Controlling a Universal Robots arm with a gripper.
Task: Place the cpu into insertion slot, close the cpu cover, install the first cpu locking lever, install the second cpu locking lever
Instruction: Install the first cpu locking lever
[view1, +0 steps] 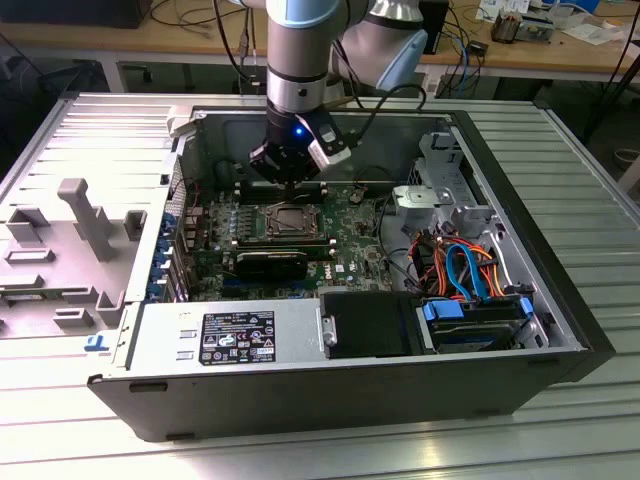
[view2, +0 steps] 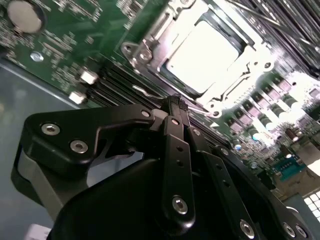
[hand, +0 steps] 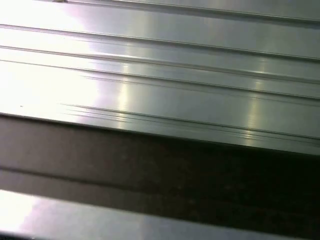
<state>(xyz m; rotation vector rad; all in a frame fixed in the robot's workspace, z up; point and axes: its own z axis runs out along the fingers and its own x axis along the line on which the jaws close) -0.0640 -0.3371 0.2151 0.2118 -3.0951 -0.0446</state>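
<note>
Black gripper, closed empty, likely for pressing, beside silvery windowed cpu cover lying over flat grey square cpu

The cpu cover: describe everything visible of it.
In the second wrist view the cpu cover is a thin, shiny silver metal frame with a square window. It lies flat and closed on the green motherboard, and the pale top of the cpu shows through the window. Tabs stick out at its corners. The end effector, tips shut, hangs by one edge; contact cannot be judged.
</note>
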